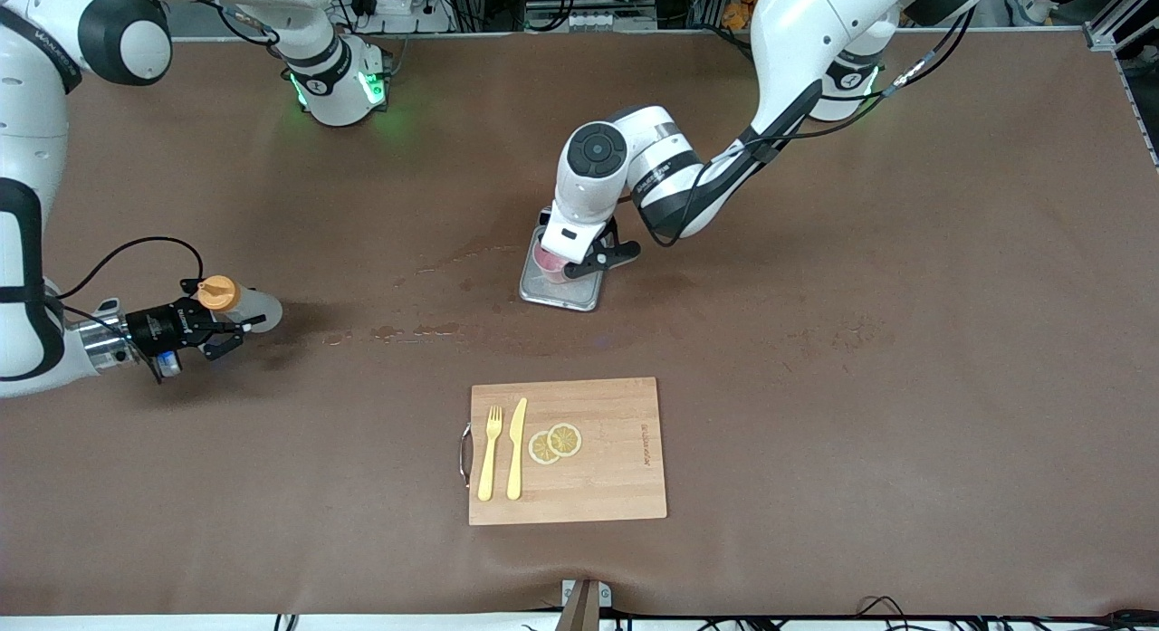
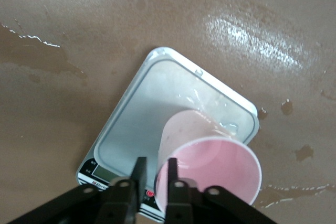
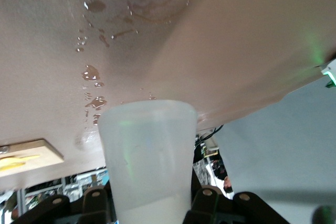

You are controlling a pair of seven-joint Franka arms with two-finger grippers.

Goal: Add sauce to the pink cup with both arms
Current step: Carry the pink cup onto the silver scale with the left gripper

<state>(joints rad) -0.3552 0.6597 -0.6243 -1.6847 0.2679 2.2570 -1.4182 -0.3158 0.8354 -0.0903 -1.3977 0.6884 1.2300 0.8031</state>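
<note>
The pink cup stands on a small silver scale in the middle of the table. My left gripper hangs over it, only slightly open. One finger is inside the cup, the other outside, and the rim sits loosely between them. The sauce bottle has a translucent body and an orange cap pointing up. My right gripper is shut on its body, over the table at the right arm's end.
A wooden cutting board lies nearer the front camera than the scale. It carries a yellow fork, a yellow knife and lemon slices. Wet spill marks streak the brown table between the bottle and the scale.
</note>
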